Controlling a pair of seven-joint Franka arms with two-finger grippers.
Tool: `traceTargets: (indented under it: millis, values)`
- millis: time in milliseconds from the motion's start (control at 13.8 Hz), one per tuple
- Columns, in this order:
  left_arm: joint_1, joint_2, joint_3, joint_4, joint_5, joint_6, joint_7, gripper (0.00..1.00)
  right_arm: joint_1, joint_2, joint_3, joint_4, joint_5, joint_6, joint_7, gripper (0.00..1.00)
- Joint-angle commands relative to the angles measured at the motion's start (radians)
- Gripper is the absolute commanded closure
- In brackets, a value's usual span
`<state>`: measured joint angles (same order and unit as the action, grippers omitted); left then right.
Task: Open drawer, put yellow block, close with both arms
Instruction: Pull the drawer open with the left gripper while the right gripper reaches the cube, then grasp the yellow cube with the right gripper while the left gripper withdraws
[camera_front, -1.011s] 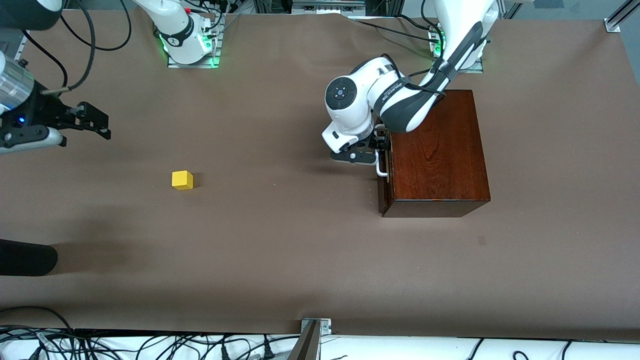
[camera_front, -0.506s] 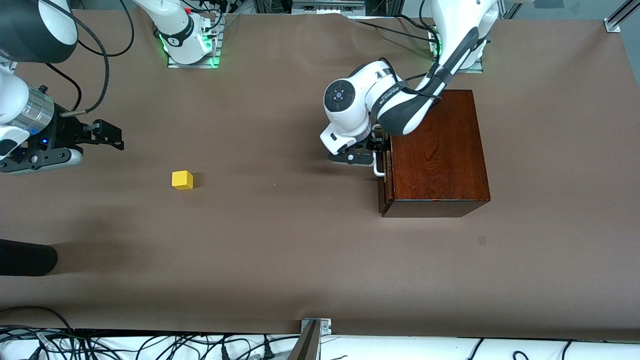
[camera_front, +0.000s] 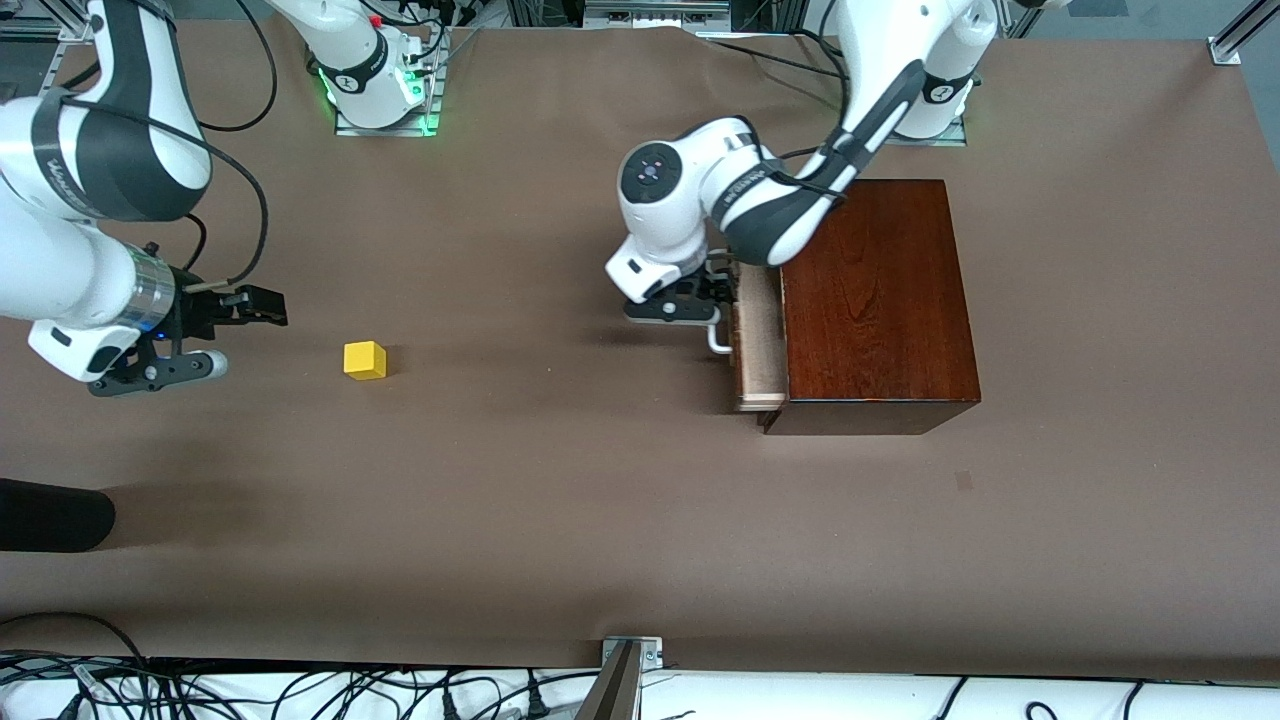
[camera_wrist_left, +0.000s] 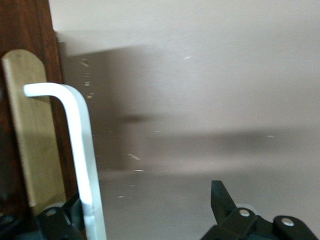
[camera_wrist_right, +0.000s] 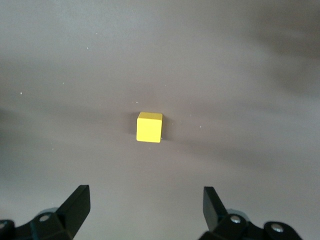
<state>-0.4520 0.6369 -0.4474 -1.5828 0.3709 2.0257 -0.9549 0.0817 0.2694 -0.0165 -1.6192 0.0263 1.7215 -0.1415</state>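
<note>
The drawer (camera_front: 760, 330) stands partly out of the dark mahogany box (camera_front: 875, 300), and its pale tray shows. My left gripper (camera_front: 712, 297) is at the white bar handle (camera_front: 717, 343). In the left wrist view the handle (camera_wrist_left: 80, 145) runs between the open fingers of that gripper (camera_wrist_left: 142, 200), close against one finger (camera_wrist_left: 52, 220). The yellow block (camera_front: 364, 360) sits on the table toward the right arm's end. My right gripper (camera_front: 238, 335) is open and empty, high above the table and short of the block. In the right wrist view the block (camera_wrist_right: 149, 127) lies ahead of that gripper (camera_wrist_right: 147, 192), centred between its fingers.
A black rounded object (camera_front: 50, 515) lies at the table's edge at the right arm's end, nearer the front camera than the block. Cables and a metal bracket (camera_front: 630, 650) run along the near edge. The brown table mat (camera_front: 560, 480) stretches between the block and the box.
The left gripper has pulled the handle toward the right arm's end, and the drawer has slid partly out. The right gripper has come down and moved closer to the yellow block.
</note>
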Motion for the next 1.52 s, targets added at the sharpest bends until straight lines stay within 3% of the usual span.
traceTargets:
  millis: [0, 433, 722, 1084, 1445]
  values:
    - [-0.020, 0.050, -0.002, 0.079, -0.003, 0.001, -0.018, 0.00, -0.002, -0.039, 0.010, -0.129, 0.020, 0.108, -0.003, 0.00]
    - [-0.022, 0.024, -0.004, 0.101, -0.003, -0.045, -0.007, 0.00, 0.000, -0.075, 0.013, -0.502, 0.026, 0.565, 0.060, 0.00]
    - [-0.025, 0.009, -0.026, 0.208, -0.001, -0.238, 0.040, 0.00, 0.001, -0.061, 0.062, -0.669, 0.026, 0.827, 0.134, 0.00]
    - [0.090, -0.088, -0.031, 0.357, -0.118, -0.470, 0.213, 0.00, 0.001, -0.019, 0.076, -0.694, 0.024, 0.911, 0.138, 0.00]
    - [0.379, -0.193, -0.034, 0.374, -0.228, -0.528, 0.448, 0.00, -0.005, 0.036, 0.066, -0.692, 0.023, 0.996, 0.082, 0.00]
